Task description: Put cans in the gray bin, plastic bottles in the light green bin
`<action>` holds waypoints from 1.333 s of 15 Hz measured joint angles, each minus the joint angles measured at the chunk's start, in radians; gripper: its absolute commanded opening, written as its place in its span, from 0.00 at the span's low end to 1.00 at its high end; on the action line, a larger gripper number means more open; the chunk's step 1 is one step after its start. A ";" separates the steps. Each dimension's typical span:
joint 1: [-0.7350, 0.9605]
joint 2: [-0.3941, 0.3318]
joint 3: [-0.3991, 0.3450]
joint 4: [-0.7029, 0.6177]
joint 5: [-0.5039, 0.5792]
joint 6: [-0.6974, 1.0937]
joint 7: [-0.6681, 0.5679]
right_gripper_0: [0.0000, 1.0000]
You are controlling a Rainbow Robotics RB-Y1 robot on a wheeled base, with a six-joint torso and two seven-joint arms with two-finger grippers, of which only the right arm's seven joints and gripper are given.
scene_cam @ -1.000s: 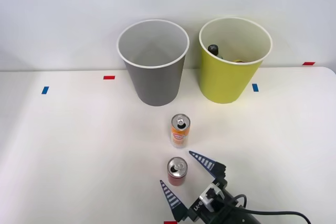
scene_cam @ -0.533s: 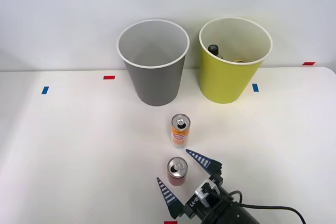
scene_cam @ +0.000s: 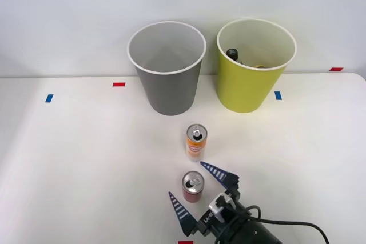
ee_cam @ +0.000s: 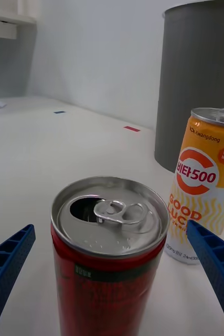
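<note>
A red can (scene_cam: 193, 187) (ee_cam: 109, 257) stands upright on the white table near its front edge. An orange-and-white can (scene_cam: 196, 142) (ee_cam: 201, 210) stands upright just beyond it. My right gripper (scene_cam: 197, 190) (ee_cam: 112, 273) is open, with its blue ribbed fingers (scene_cam: 180, 211) on either side of the red can and apart from it. The gray bin (scene_cam: 167, 68) (ee_cam: 201, 79) stands at the back, left of the light green bin (scene_cam: 253, 65), which holds a dark-capped bottle (scene_cam: 233, 55).
Small red (scene_cam: 119, 84) and blue (scene_cam: 49, 98) tape marks lie on the table. A white wall rises right behind the bins. Bare table spreads to the left and right of the cans.
My right gripper has moved slightly forward and left, so its open fingers now reach further along the sides of the red can. The cans and bins have not moved.
</note>
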 measured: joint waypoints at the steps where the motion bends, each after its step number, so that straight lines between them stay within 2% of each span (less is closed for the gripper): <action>1: -0.002 0.003 0.000 0.000 -0.002 0.003 0.001 1.00; 3: -0.003 0.008 -0.001 0.000 -0.007 0.004 0.001 0.20; 4: -0.002 0.008 -0.001 0.000 -0.009 0.004 0.001 0.00; 20: 0.023 -0.004 -0.005 -0.026 -0.051 -0.091 -0.016 0.00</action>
